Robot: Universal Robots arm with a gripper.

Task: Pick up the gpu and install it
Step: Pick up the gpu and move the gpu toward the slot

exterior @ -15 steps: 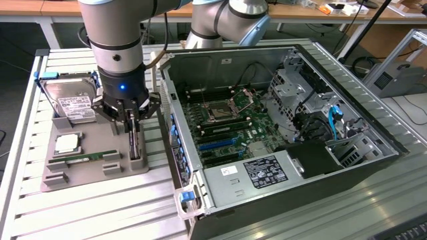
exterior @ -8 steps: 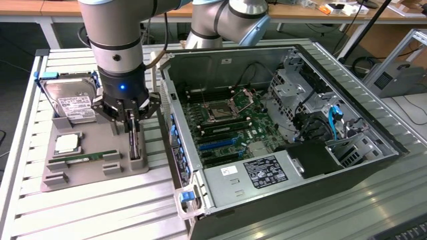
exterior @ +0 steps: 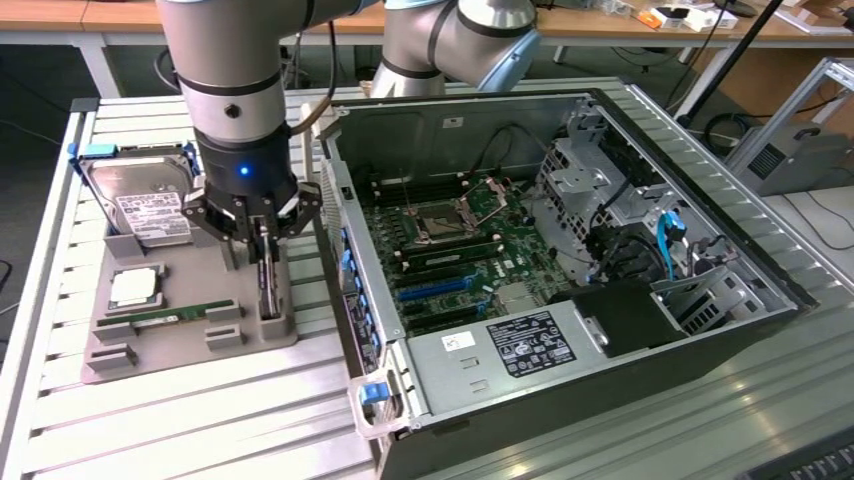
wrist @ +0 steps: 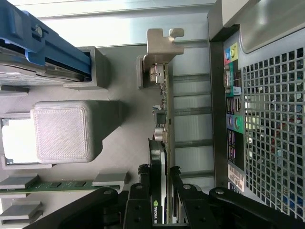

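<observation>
Black gpu (wrist: pixel 164 112) stands on edge in the grey tray (exterior: pixel 167 350), my pincer (wrist: pixel 159 171) clamped across it. Grip looks near one end: it could tilt, snag its slot, or slip.

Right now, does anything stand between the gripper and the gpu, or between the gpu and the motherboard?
The gripper grips the thin black gpu card. The grey metal computer case's rear wall rises between it and the green motherboard.
</observation>
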